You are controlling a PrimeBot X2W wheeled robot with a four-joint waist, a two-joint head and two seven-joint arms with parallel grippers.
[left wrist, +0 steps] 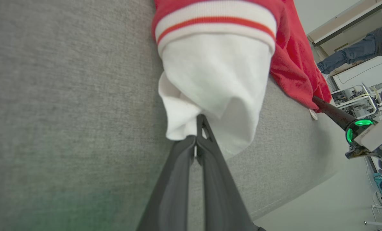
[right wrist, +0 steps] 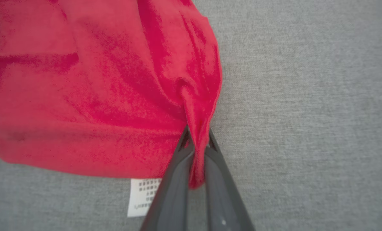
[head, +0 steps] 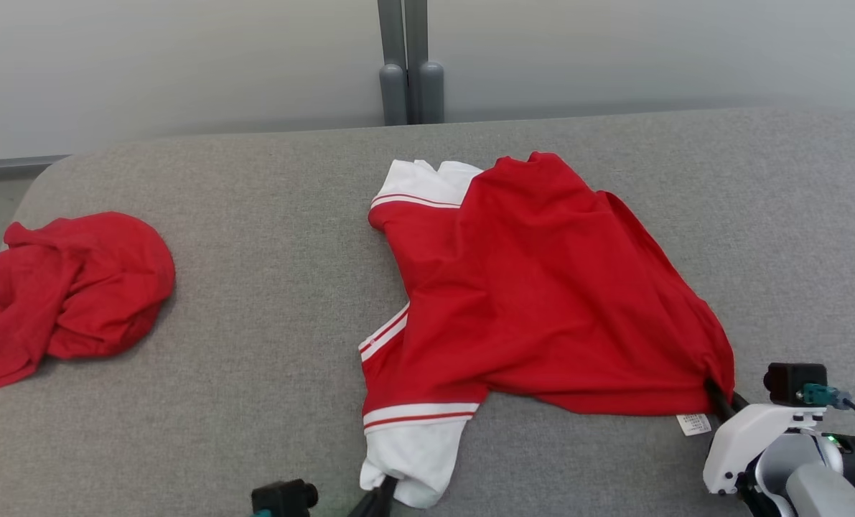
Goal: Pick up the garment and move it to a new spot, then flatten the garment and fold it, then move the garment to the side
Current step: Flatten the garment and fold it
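Observation:
The garment (head: 535,287) is a red shirt with white, red-striped sleeve ends, lying crumpled on the grey surface (head: 255,345). My left gripper (head: 382,495) sits at the bottom centre, shut on the white sleeve end (left wrist: 213,83); the left wrist view shows its fingers (left wrist: 199,128) pinching the white cloth. At the lower right, my right gripper (head: 714,391) is shut on the red hem corner; the right wrist view shows red fabric (right wrist: 195,141) bunched between the fingers, with a white care label (right wrist: 142,195) beside them.
A second red garment (head: 68,294) lies heaped at the left edge of the surface. Grey posts (head: 411,90) stand behind the far edge. In the left wrist view, a person's leg (left wrist: 354,53) shows in the background beyond the surface's edge.

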